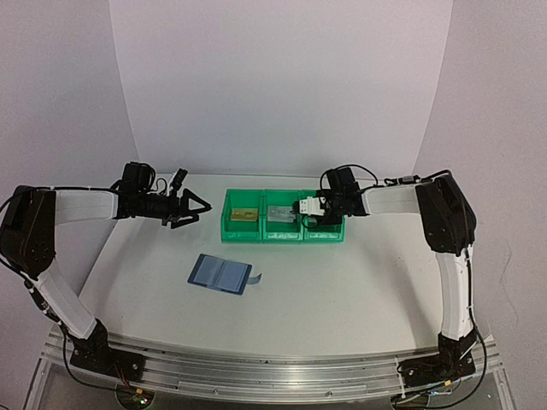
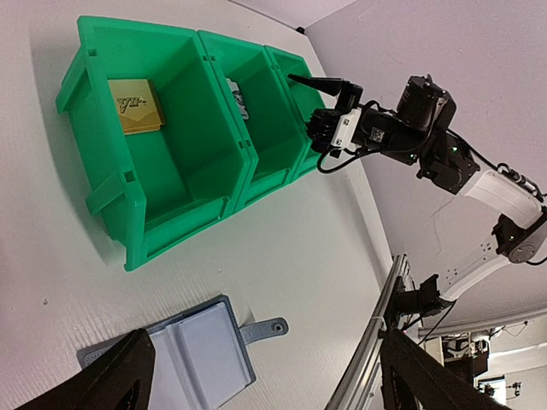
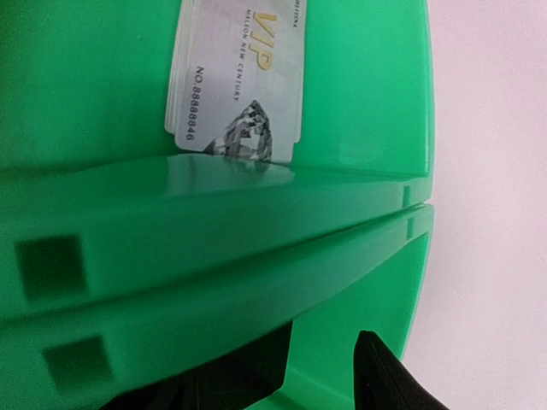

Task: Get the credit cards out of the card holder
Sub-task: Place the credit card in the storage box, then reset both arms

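The blue card holder (image 1: 220,273) lies unfolded on the table, its strap to the right; the left wrist view shows its pale sleeves (image 2: 198,352) with no card visible in them. A tan-gold credit card (image 1: 244,213) (image 2: 135,106) lies in the left green bin. The middle bin holds a silver-grey card (image 1: 279,212) (image 3: 235,77). A black flat shape (image 3: 244,371), likely the black card, lies in the right bin under my right gripper (image 1: 318,213) (image 3: 320,380), which is open. My left gripper (image 1: 186,210) (image 2: 265,389) hovers open and empty, above and left of the holder.
Three joined green bins (image 1: 242,233) (image 2: 184,201) stand in a row at the middle back of the table. White walls close the back and sides. The metal base rail (image 1: 273,367) runs along the near edge.
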{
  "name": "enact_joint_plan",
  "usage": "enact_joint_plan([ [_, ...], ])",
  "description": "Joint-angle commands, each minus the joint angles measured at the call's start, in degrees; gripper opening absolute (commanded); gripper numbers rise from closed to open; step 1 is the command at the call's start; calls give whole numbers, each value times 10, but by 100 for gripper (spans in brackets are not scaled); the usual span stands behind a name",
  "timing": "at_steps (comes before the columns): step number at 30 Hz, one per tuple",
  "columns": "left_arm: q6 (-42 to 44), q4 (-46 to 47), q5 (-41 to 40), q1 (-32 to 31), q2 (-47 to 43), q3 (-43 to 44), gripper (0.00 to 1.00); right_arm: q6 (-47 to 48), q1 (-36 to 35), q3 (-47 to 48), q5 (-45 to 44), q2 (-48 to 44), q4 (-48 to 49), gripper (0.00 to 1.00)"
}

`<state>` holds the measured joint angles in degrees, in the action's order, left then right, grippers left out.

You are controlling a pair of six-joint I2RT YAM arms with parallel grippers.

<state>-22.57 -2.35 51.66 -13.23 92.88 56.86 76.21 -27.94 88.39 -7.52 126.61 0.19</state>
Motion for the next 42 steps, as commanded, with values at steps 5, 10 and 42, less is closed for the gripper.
enact_joint_plan([
  [5, -2, 38, 1, -1, -8, 3, 91, -62, 1, 51, 46, -60, -36, 64],
  [10, 8, 38, -5, 1, -14, 6, 91, -185, 11, 63, 91, -106, -64, 64],
  [42, 62, 305, -601, 106, -317, -408, 100, -932, 249, -587, -90, -643, 170, 73],
])
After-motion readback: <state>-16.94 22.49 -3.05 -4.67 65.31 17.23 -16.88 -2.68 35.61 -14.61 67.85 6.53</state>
